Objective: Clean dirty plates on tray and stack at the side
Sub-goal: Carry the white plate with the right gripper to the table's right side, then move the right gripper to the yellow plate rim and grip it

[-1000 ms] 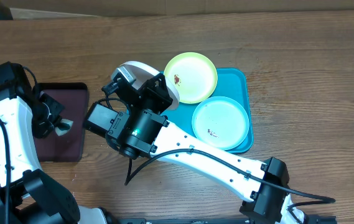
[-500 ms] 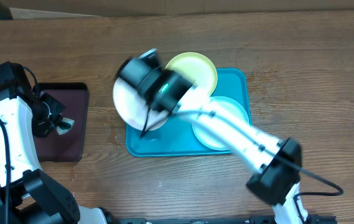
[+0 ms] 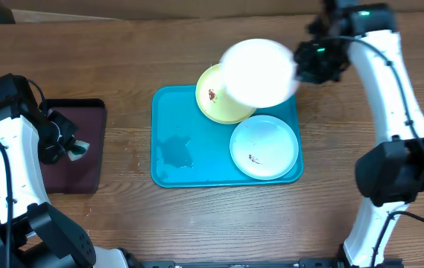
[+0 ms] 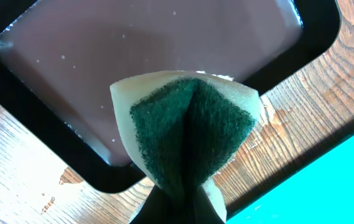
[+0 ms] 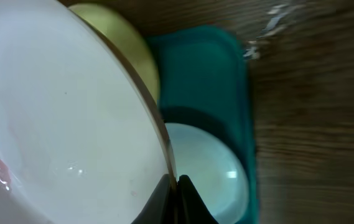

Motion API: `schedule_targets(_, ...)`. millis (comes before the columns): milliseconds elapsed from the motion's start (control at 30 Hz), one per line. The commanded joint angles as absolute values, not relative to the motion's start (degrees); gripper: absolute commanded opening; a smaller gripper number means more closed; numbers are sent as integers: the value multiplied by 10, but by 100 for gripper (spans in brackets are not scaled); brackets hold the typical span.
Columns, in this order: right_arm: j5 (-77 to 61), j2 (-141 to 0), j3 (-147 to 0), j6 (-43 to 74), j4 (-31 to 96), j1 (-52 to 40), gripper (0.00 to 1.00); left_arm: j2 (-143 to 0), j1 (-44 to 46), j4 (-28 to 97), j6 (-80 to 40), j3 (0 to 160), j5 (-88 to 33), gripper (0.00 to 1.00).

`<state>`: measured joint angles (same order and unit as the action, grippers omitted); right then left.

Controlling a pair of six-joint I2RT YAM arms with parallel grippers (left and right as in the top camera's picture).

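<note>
Well to the left of the turquoise tray [image 3: 182, 152], your left gripper [image 3: 68, 147] is clamped on a folded sponge [image 4: 186, 134]. Its green scouring face is turned outward, with pale yellow foam behind. The gripper hangs over the dark maroon tray [image 3: 77, 179], which lies left of the turquoise tray with a strip of wooden table [image 3: 126, 149] between them.

The left half of the turquoise tray shows a darker, wet-looking patch. At the tray's far edge, near the middle, the yellow-green plate [image 3: 213, 104] sits partly over the rim and has a red-brown smear on it. In the tray's near right corner the pale mint plate [image 3: 264, 147] lies flat, with a few small dark specks on it.

Above the tray's far right corner, your right gripper [image 3: 299, 63] pinches the white plate [image 3: 258, 72] by its right edge. The plate is lifted and blurred, and from overhead it covers part of the yellow-green plate. In the right wrist view the jaws are closed tight on that rim, and a faint reddish mark shows on the plate's face.
</note>
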<state>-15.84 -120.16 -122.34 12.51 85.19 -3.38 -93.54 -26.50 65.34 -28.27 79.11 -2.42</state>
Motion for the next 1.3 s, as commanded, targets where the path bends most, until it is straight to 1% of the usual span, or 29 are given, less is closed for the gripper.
schedule_targets(0,-52,-1187,-1197,170,848,15,4,-935,-267,649,-272,790,-30,4)
schedule_targets(100,12,-1187,-1158,226,828,60,4,-935,-267,649,-272,790,-30,4)
schedule_targets(167,23,-1187,-1132,243,808,80,4,-935,-266,649,-269,789,-30,4)
schedule_targets(400,23,-1187,-1029,243,705,127,4,-935,-266,648,-268,789,-30,4)
schedule_targets(500,18,-1187,-1003,240,685,132,4,-935,-266,647,-268,789,-30,4)
schedule_targets(533,10,-1187,-1000,238,684,132,7,-935,-266,646,-268,789,-30,4)
schedule_targets(600,-26,-1187,-1000,222,688,132,20,-935,-266,645,-268,789,-30,4)
schedule_targets(700,-143,-1187,-1008,168,695,128,48,-935,-266,644,-268,789,-30,4)
schedule_targets(733,-178,-1187,-1011,156,695,125,63,-935,-266,644,-268,789,-30,4)
schedule_targets(767,-211,-1187,-1014,146,697,122,72,-935,-266,644,-268,789,-30,4)
schedule_targets(833,-265,-1187,-1025,143,699,109,84,-935,-266,644,-268,789,-30,4)
schedule_targets(867,-303,-1186,-1030,124,699,98,88,-935,-266,644,-267,789,-30,4)
schedule_targets(933,-374,-1185,-1038,90,693,73,88,-935,-266,644,-268,789,-30,4)
schedule_targets(1033,-389,-1185,-1039,108,658,23,88,-935,-266,644,-268,789,-30,4)
schedule_targets(1067,-370,-1186,-1039,128,642,6,88,-935,-266,644,-268,789,-30,4)
schedule_targets(1100,-333,-1187,-1039,154,623,-17,82,-935,-266,644,-268,789,-30,4)
schedule_targets(1167,-250,-1189,-1038,190,591,-59,75,-935,-266,644,-268,789,-31,4)
schedule_targets(1267,-106,-1195,-1038,239,548,-126,74,-935,-266,644,-267,789,-30,4)
